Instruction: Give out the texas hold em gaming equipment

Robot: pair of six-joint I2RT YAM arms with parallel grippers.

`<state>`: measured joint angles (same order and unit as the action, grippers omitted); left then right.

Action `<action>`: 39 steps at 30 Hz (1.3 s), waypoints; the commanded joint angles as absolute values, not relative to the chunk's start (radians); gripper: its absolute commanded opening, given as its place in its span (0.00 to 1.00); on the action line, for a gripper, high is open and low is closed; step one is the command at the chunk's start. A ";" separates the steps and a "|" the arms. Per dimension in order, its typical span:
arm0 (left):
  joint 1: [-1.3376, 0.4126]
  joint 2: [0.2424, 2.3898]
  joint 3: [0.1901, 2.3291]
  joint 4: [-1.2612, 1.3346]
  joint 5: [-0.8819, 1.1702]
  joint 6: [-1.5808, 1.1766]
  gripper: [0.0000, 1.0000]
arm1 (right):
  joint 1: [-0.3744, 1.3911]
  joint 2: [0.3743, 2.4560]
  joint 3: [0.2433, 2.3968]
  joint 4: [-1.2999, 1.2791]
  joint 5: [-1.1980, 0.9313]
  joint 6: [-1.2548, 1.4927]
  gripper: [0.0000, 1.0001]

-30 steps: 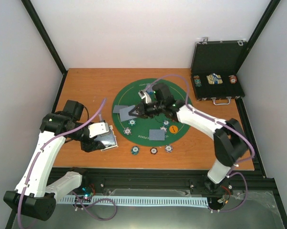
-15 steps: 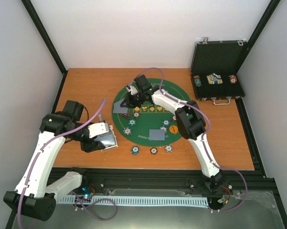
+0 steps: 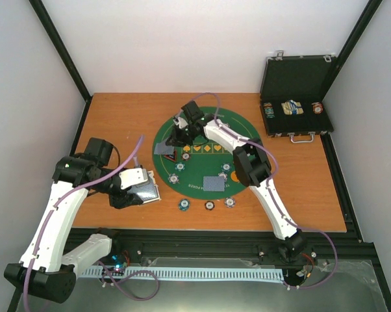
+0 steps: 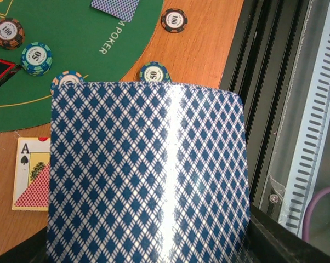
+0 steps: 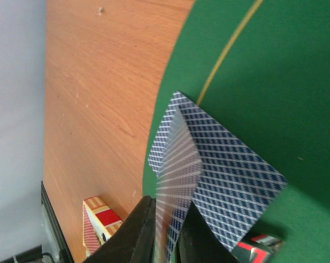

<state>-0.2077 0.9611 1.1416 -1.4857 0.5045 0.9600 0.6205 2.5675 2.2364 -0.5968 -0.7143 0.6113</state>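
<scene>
My left gripper (image 3: 138,190) is shut on a deck of blue-checked playing cards (image 4: 148,175), off the green mat's (image 3: 205,140) left edge; the deck hides its fingers. My right gripper (image 5: 168,219) is opening to let go of one card (image 5: 178,170), on edge just above a face-down card (image 5: 231,175) at the mat's left rim (image 3: 164,149). Another face-down card (image 3: 213,184) lies at the mat's near side. Striped poker chips (image 3: 184,205) (image 3: 210,205) (image 3: 229,202) sit along the near rim. The black-and-red triangle marker (image 3: 171,156) and an orange disc (image 3: 235,161) rest on the mat.
A black case (image 3: 296,97) stands open at the far right with chips inside. A red-and-yellow card box (image 4: 30,172) lies on the wood under my left gripper. More chips (image 4: 37,58) (image 4: 7,33) sit on the mat's left part. Black rails (image 4: 263,82) edge the table's near side.
My right arm has swung from the mat's middle to its far left rim, carrying the card. The left arm and its deck have barely moved.
</scene>
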 commanded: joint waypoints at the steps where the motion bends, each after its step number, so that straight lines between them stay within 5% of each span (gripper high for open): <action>1: -0.208 0.948 1.158 -1.500 0.518 0.953 0.12 | 0.599 2.562 2.261 -0.654 -0.709 0.578 0.17; 4: -0.207 0.947 1.155 -1.497 0.524 0.950 0.12 | 0.592 2.537 2.260 -0.685 -0.689 0.564 0.27; 12: -0.207 0.950 1.159 -1.496 0.531 0.948 0.12 | 0.576 2.443 2.221 -0.793 -0.608 0.477 0.33; 20: -0.207 0.947 1.156 -1.496 0.534 0.945 0.12 | 0.577 2.152 1.888 -0.646 -0.643 0.492 0.41; 29: -0.207 0.942 1.143 -1.483 0.545 0.940 0.12 | 0.694 1.648 1.304 -0.237 -0.736 0.713 0.80; 39: -0.207 0.948 1.137 -1.473 0.557 0.929 0.12 | 0.893 1.480 1.090 -0.005 -0.677 0.887 0.81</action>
